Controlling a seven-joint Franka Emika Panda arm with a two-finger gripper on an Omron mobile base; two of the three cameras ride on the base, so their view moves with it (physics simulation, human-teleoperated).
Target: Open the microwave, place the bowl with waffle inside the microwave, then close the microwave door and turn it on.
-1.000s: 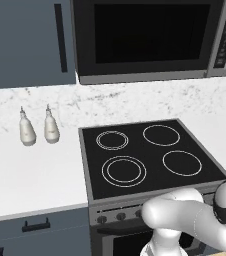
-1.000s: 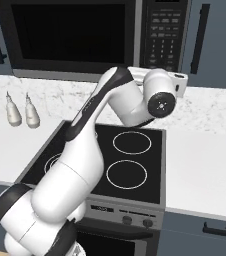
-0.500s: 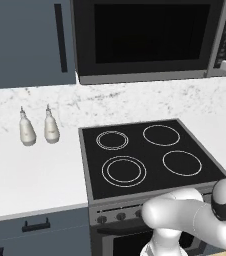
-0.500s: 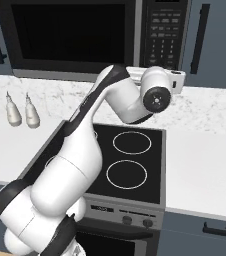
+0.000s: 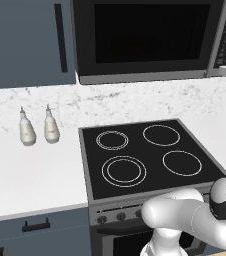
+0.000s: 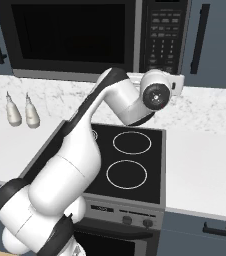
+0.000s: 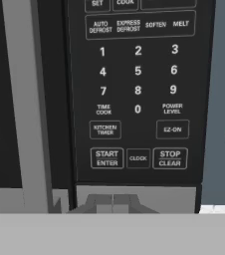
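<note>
The microwave (image 5: 150,40) hangs above the stove with its dark glass door (image 6: 75,37) closed. Its keypad strip (image 6: 165,35) sits at the right. In the hand view the keypad (image 7: 137,89) is very close, with the START/ENTER button (image 7: 106,158) low on the left. My gripper (image 7: 112,203) points at the grey trim just below the keypad, its fingertips together with nothing between them. From the right base view the gripper (image 6: 179,84) is raised just under the keypad's lower edge. The bowl with waffle is out of view.
A black four-ring stovetop (image 5: 145,155) lies under the arm. Two pale bottles (image 5: 27,127) (image 5: 50,125) stand on the white counter (image 5: 30,175) to the left. Blue-grey cabinets with black handles (image 5: 60,37) (image 6: 201,37) flank the microwave.
My hand has risen and moved in toward the lower part of the microwave's keypad. The microwave door stays closed and the base has not moved.
</note>
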